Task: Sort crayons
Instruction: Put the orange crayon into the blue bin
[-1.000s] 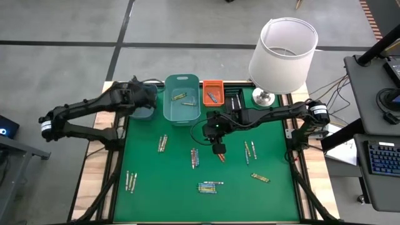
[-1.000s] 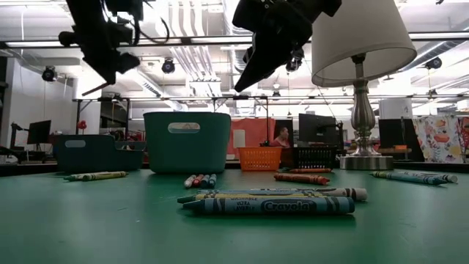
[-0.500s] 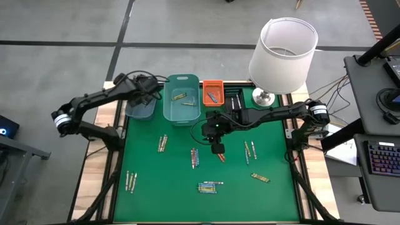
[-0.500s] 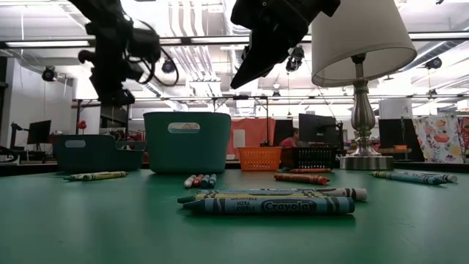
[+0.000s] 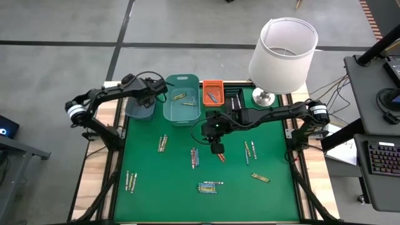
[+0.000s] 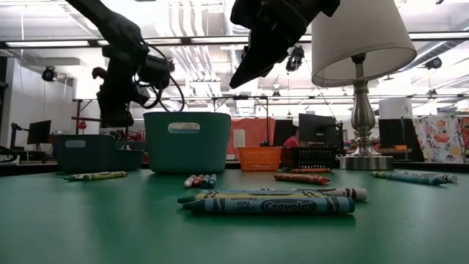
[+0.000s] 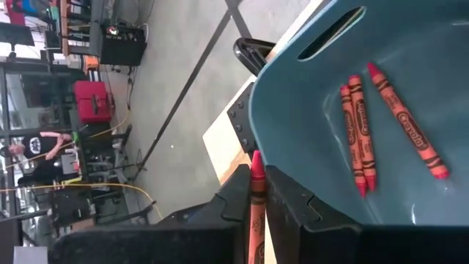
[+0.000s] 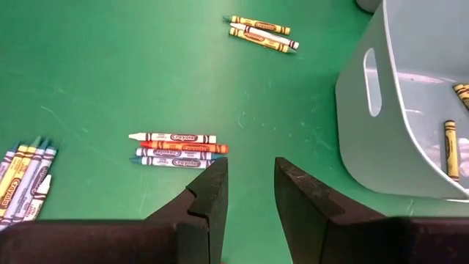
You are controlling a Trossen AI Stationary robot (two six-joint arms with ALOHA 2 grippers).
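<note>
- Left gripper (image 7: 253,198): over the small dark teal bin (image 5: 140,107) at the table's far left; fingers pinch one orange-red crayon (image 7: 256,202), its tip pointing up between them.
- Small dark teal bin, inside: three orange-red crayons (image 7: 381,128) lie on its floor, two side by side, the third a little apart.
- Green mat (image 5: 156,181), left part: a small cluster of crayons (image 5: 130,180) near the front edge; another cluster (image 5: 162,143) in front of the bins.
- Large light teal bin (image 5: 182,99): a few yellow crayons (image 5: 180,97) inside.
- Orange bin (image 5: 212,92): just beside the large bin, crayons within.
- Right gripper (image 8: 249,192): hovers above the mat's middle, fingers spread, nothing between them; a four-crayon group (image 8: 178,149) lies just beyond its fingertips.
- Mat, front centre: blue and grey-white crayons (image 6: 271,202) lie together.
- Mat, right part: two further groups (image 5: 250,150), well apart.
- Lamp (image 5: 282,53): far right corner.
</note>
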